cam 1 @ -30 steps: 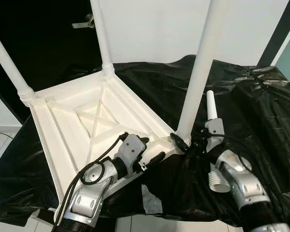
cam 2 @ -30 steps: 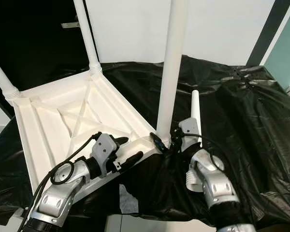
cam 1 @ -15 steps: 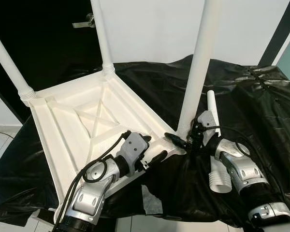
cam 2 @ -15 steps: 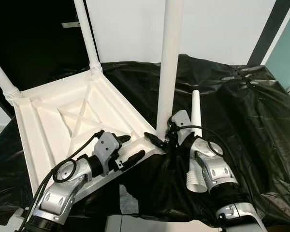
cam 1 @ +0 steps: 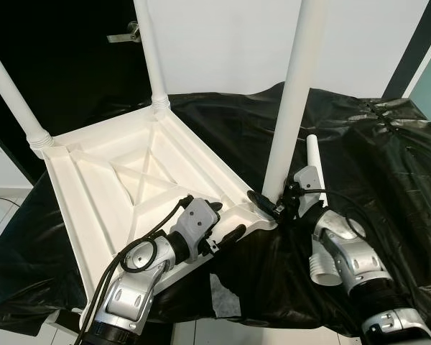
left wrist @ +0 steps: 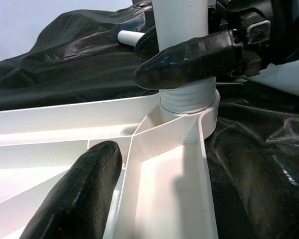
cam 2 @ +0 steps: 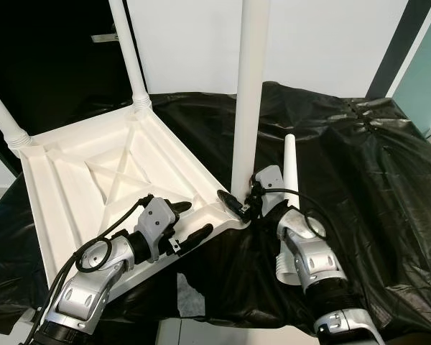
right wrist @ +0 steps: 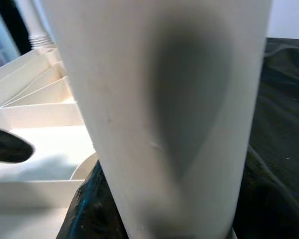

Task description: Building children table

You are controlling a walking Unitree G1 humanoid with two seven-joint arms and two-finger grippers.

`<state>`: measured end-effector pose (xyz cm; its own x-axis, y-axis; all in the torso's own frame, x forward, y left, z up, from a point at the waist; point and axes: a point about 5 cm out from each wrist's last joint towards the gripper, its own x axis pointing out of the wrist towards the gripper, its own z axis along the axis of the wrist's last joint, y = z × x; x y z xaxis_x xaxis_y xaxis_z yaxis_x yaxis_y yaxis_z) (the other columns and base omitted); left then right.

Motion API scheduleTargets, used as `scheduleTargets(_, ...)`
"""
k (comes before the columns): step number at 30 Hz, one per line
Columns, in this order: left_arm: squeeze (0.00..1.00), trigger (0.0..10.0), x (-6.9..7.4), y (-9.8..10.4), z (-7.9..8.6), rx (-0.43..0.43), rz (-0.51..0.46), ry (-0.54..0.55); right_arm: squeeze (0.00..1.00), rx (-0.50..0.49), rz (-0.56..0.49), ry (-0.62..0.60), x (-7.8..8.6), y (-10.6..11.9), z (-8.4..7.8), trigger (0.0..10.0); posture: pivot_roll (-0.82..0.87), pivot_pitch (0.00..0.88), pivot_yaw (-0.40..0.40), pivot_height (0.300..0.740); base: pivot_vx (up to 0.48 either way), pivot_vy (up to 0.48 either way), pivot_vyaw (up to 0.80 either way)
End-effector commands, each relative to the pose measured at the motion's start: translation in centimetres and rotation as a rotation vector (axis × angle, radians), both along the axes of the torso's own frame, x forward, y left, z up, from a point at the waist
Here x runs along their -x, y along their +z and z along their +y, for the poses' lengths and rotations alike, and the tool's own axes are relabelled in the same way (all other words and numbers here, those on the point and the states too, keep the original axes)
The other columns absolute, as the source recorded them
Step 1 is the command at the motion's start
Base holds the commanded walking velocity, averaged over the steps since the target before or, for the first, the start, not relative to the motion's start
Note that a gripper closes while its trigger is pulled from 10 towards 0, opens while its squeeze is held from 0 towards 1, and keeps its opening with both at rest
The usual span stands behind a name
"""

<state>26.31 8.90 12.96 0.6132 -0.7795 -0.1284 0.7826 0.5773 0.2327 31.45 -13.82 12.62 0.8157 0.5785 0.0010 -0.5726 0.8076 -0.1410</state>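
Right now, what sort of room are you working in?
Probably an indoor home room: a plain white wall, a dark door with a lever handle, and a worktop draped in black plastic sheeting.

Both silver arms are up from the bottom of the head views, elbows bent. The left gripper, sitting lower middle of the frame, has its two long black fingers spread wide apart, one tip on the left in its wrist view and the other on the right. The right gripper, just right of centre, points back toward the left, its black fingers closed around the base of the upright white plastic table leg.
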Motion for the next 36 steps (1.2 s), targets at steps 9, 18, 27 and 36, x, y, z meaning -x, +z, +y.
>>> scheduleTargets(9, 0.00, 10.0, 0.4, -0.3, 0.0, 0.004, 0.014, 0.022, 0.00, -0.061, 0.094, -0.334, 1.4, -2.5, 0.2, 10.0, -0.01, 0.000, -0.003, 0.740, 0.000, 0.000, 0.00)
scheduleTargets(18, 0.00, 10.0, 0.6, -0.2, 0.0, 0.012, 0.017, 0.026, 0.00, -0.136, 0.067, -0.493, 1.9, -1.9, 1.7, 10.0, 0.00, 0.000, -0.008, 0.740, 0.000, 0.000, 0.00)
scheduleTargets(27, 0.00, 10.0, 0.5, -0.1, 0.2, 0.013, 0.016, 0.033, 0.00, -0.158, 0.057, -0.502, 1.9, -1.6, 2.6, 10.0, 0.00, 0.000, -0.006, 0.740, 0.000, 0.000, 0.00)
scheduleTargets(36, 0.00, 10.0, 0.2, 0.0, 0.3, 0.002, 0.006, 0.037, 1.00, -0.135, 0.019, -0.438, 2.1, -1.0, 2.3, 10.0, -0.01, 0.000, -0.008, 0.740, 0.000, 0.000, 0.00)
